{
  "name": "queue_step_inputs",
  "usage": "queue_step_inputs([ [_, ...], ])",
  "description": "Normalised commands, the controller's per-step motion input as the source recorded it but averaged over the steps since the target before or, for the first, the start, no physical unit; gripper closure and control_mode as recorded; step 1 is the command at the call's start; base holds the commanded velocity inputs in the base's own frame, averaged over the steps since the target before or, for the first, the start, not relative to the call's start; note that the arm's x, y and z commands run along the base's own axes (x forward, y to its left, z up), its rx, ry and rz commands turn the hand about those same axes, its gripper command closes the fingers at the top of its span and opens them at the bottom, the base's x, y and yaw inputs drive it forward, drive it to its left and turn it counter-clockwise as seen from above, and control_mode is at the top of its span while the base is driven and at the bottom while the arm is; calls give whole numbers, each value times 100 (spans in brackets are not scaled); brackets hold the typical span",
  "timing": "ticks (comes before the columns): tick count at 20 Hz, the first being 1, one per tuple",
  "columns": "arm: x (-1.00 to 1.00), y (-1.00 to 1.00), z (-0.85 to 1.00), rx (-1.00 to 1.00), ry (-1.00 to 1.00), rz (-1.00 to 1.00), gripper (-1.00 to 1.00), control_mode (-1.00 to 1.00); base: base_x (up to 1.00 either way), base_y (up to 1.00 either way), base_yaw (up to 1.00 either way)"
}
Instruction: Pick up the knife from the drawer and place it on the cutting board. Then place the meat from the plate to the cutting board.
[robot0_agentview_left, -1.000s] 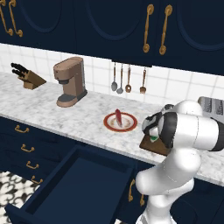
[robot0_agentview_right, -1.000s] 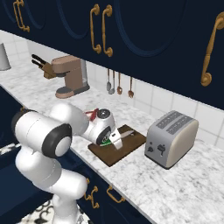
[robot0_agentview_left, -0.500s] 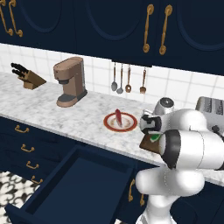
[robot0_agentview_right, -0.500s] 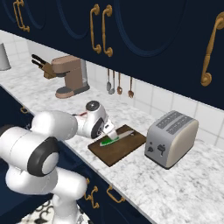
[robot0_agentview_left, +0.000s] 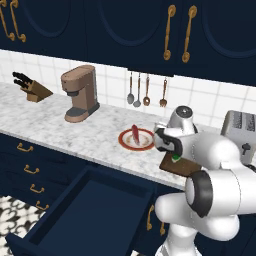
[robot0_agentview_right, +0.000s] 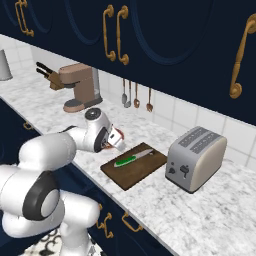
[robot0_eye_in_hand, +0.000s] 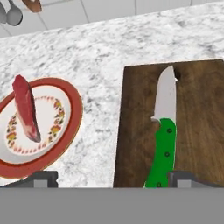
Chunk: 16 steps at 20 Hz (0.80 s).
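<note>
Nearest, the drawer (robot0_agentview_left: 85, 215) stands pulled out below the desk (robot0_agentview_left: 50, 120), its inside bare. Beyond it on the desk, the cutting board (robot0_eye_in_hand: 192, 122) carries the knife (robot0_eye_in_hand: 162, 131), lying flat with its green handle toward the camera. The fingers (robot0_eye_in_hand: 113, 178) hover spread wide above the board's left edge, holding nothing. Left of the board, the plate (robot0_eye_in_hand: 65, 127) holds the meat (robot0_eye_in_hand: 25, 108). Right of the board sits a toaster (robot0_agentview_right: 195, 157).

Even, soft rendered light in all my views

My counter (robot0_agentview_left: 60, 117) looks bright, the cabinets (robot0_agentview_right: 165, 35) dark navy; I see faint shadows under the toaster (robot0_agentview_right: 196, 157) and a pale sheen on my arm (robot0_agentview_right: 50, 155); everything stays sharp.
</note>
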Motion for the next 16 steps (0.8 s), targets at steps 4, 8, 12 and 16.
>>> queue_step_inputs([
  [4,0,79,3,-1,0,1,-100,-100,0,0,0],
  [8,5,69,11,0,0,0,-100,-100,0,0,0],
  [12,36,27,3,1,2,4,-100,-100,0,0,0],
  [16,68,4,-2,0,11,11,-100,-100,0,0,0],
])
